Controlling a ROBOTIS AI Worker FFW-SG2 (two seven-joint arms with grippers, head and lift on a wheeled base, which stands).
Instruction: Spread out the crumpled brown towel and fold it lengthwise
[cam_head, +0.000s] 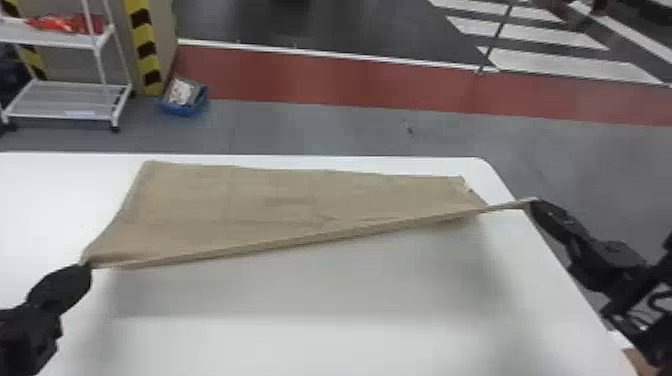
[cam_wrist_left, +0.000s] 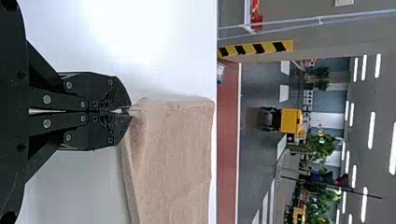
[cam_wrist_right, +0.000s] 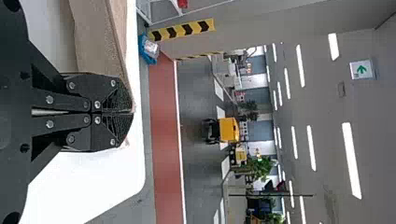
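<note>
White worktop (cam_head: 310, 345), towel (cam_head: 280, 210) lying crosswise

From here its long axis runs left to right, the raised near edge slanting away toward the right. Left hand (cam_head: 86, 265) and right hand (cam_head: 533, 202) each pinch a near corner, fingers pressed together.

Part of the brown towel (cam_head: 280, 200) lies on the white table (cam_head: 310, 345).

Brown towel (cam_head: 280, 205) — spread over white table, near edge lifted taut — faint creases.
</note>
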